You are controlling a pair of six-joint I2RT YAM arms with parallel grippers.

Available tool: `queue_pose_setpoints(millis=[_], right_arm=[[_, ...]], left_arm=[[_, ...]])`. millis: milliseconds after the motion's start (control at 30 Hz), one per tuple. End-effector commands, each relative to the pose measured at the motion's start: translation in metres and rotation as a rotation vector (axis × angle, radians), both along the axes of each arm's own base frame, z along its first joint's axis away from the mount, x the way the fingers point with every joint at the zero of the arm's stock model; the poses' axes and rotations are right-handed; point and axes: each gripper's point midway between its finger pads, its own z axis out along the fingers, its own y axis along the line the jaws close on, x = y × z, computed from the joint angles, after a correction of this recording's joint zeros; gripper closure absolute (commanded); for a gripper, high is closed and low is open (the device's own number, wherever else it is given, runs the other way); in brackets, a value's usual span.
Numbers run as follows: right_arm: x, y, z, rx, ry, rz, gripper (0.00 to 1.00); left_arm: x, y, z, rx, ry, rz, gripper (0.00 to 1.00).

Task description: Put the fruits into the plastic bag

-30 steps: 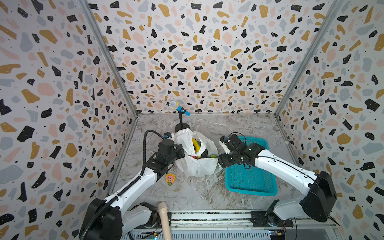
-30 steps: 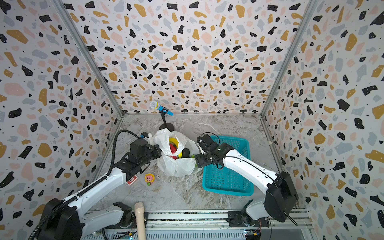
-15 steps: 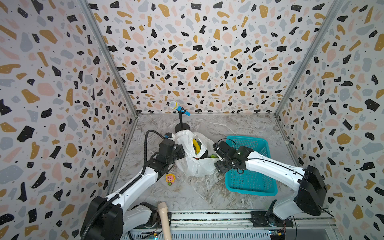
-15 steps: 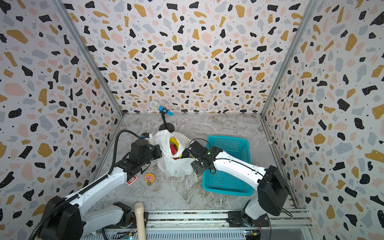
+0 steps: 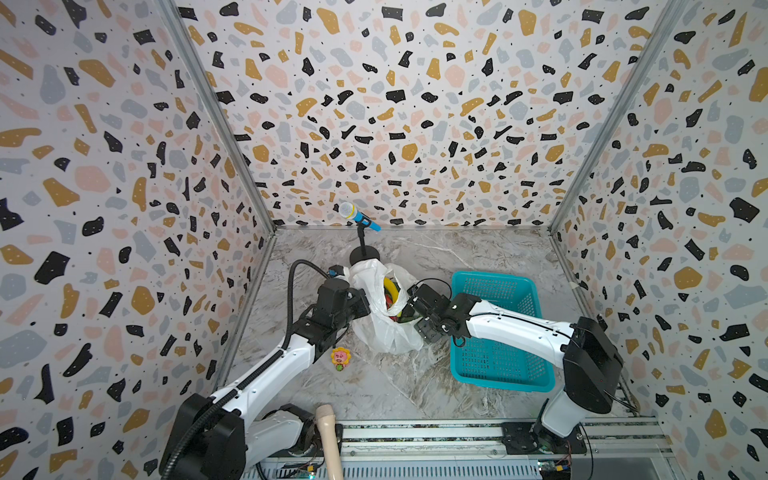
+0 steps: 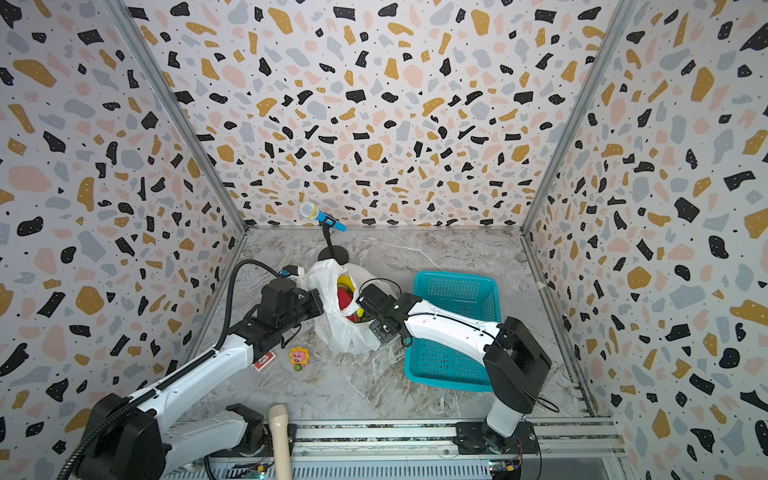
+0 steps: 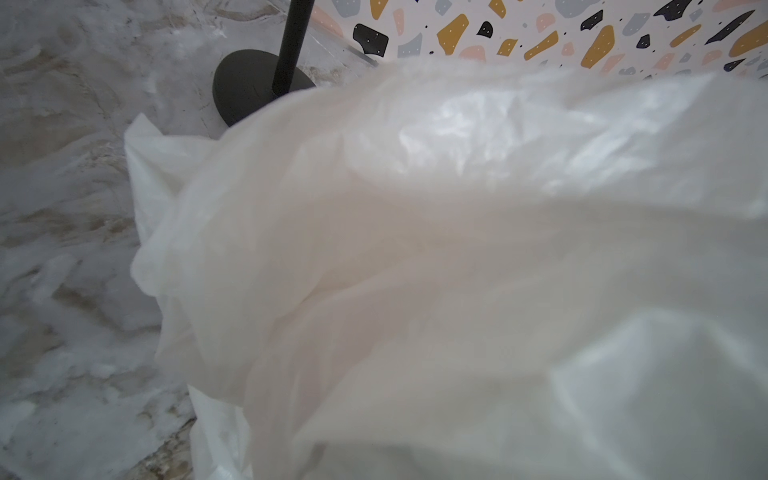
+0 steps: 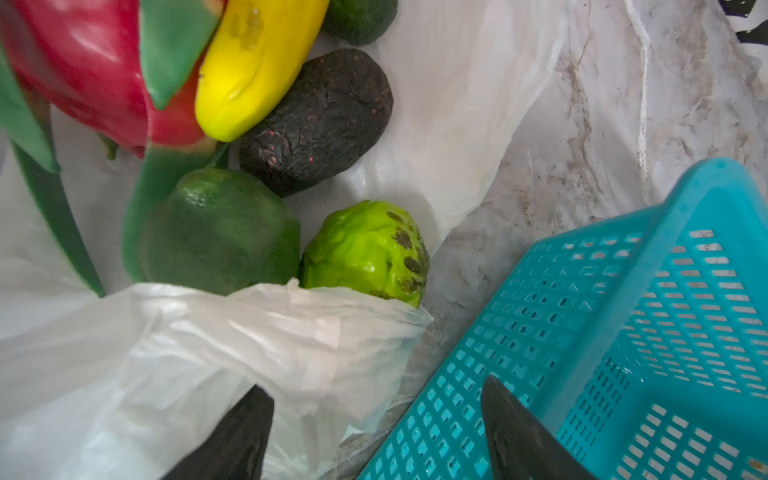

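Main risk: the bumpy green fruit [image 8: 365,249] is lodged right at the lip of the plastic bag [image 5: 386,332], on the side facing the basket [image 5: 503,374]. If that rim is allowed to sag, the fruit could be rolled out onto the worktop [image 5: 395,395]

2nd risk: the thin film could be snagged by the right claw [image 8: 374,432]. It is spread wide w/ nothing held, one finger over the bag's rim fold and the other over the basket wall. The bag might be tipped, or its mouth dragged shut, by a careless move

The left claw [image 5: 359,301] is pressed together, prob. on the bag's left rim, though its fingers are hidden by film in the wrist view. Were that pinch lost, the mouth would likely be collapsed

Contents: in the bag are seen the dragon fruit [image 8: 95,70], banana [image 8: 253,62], a dark brown fruit [image 8: 320,120], a dark green fruit [image 8: 220,232] & the bumpy one. Nothing is seen in the basket, right of the bag, in both top views. The sunflower toy [image 5: 340,358] is seen on the worktop, near-left of the bag, & is not to be bagged. The task is judged not yet complete
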Motion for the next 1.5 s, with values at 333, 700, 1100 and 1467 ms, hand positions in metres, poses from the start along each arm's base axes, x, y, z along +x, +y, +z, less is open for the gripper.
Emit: queue_pose_setpoints(millis=[333, 700, 1100, 1467], right_arm=[[0.016, 0.03, -0.013, 0.137, 0.008, 0.023, 0.29], [0.03, 0.015, 0.014, 0.232, -0.058, -0.037, 1.0], [0.033, 0.046, 0.171, 0.566, -0.305, 0.069, 1.0], [0.018, 0.057, 0.294, 0.668, -0.579, 0.175, 1.0]], left_arm=[[0.002, -0.001, 0.014, -0.009, -0.047, 0.0, 1.0], [0.003, 0.0, 0.015, -0.004, -0.05, 0.005, 1.0], [0.005, 0.01, 0.014, -0.004, -0.043, 0.065, 1.0], [0.012, 0.011, 0.026, -0.055, -0.06, 0.085, 1.0]])
